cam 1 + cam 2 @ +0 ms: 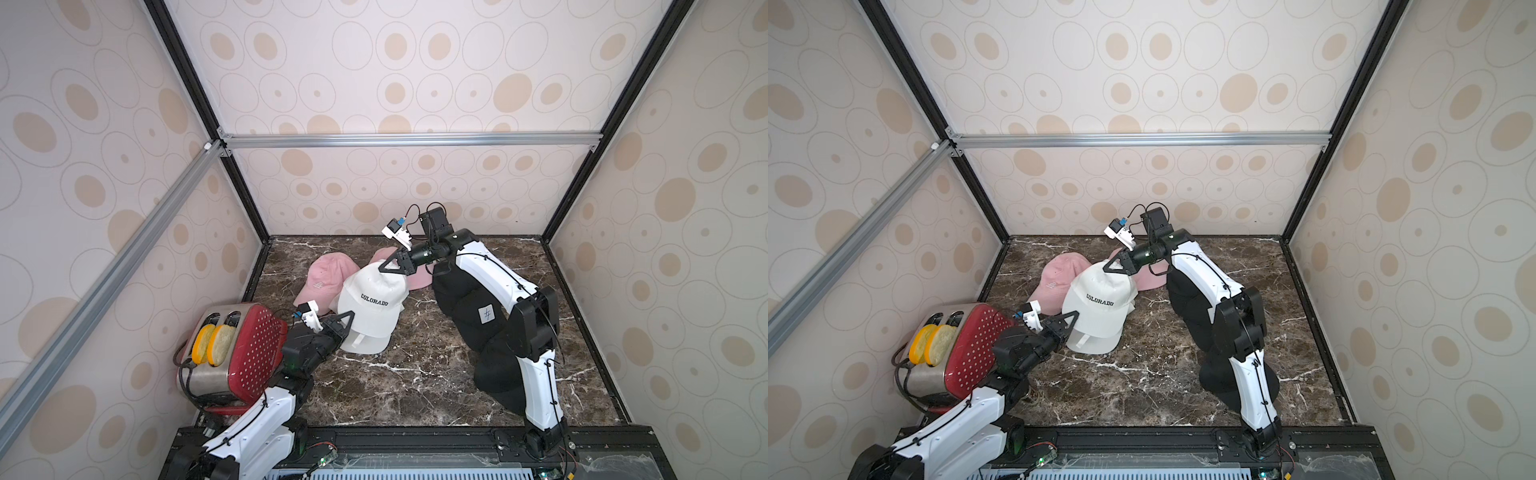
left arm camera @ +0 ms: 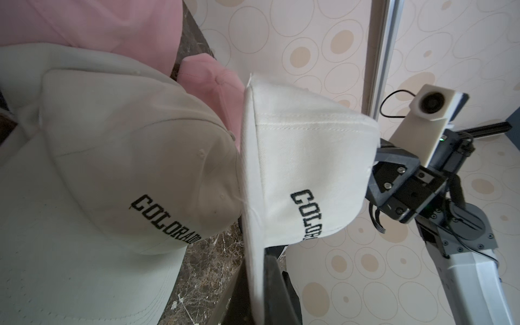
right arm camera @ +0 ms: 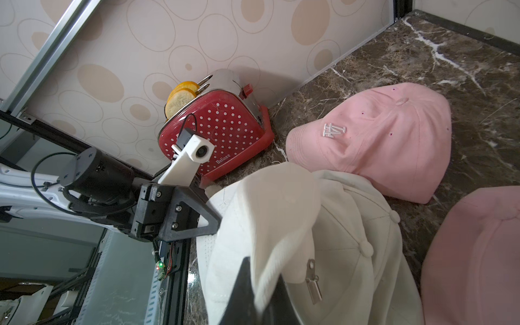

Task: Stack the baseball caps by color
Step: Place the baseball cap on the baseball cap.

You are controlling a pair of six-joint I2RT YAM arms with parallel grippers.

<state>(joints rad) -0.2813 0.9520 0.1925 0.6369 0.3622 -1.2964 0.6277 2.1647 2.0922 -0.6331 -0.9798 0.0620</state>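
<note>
Near the middle of the tabletop, a little toward its far edge, I hold one white cap tilted over the other white caps. My left end effector is clamped on its stiff brim, my right end effector pinched on the soft crown's back. It looks like light, floppy cotton; I judge the brim the firmer hold, since the crown may collapse. Pink caps lie behind, black caps along the right edge
</note>
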